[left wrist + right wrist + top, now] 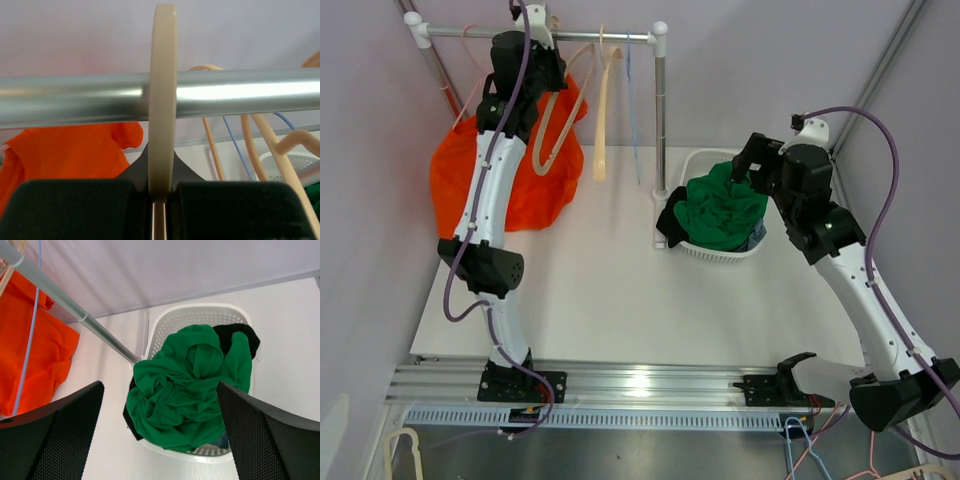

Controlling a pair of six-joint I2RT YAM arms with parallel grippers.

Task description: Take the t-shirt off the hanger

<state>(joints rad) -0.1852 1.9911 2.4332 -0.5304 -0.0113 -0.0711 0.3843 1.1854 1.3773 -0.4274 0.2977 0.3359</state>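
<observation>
An orange t-shirt (510,185) hangs from the rail (450,32) at the far left; in the left wrist view the orange t-shirt (70,150) shows below the rail (240,97). My left gripper (542,42) is up at the rail, shut on the hook of a bare cream hanger (558,125). That hook (163,100) loops over the rail, with the left gripper (162,192) pinching it just below. A crumpled green t-shirt (725,210) fills the white basket (703,157). My right gripper (752,172) hovers open above it, apart from the green t-shirt (185,390).
More bare hangers, cream (603,110) and thin blue (632,100), hang to the right of the held one. The rail's upright post (661,110) stands beside the basket (200,310). A dark garment (670,225) lies under the green one. Spare hangers (815,450) lie below the table's near edge.
</observation>
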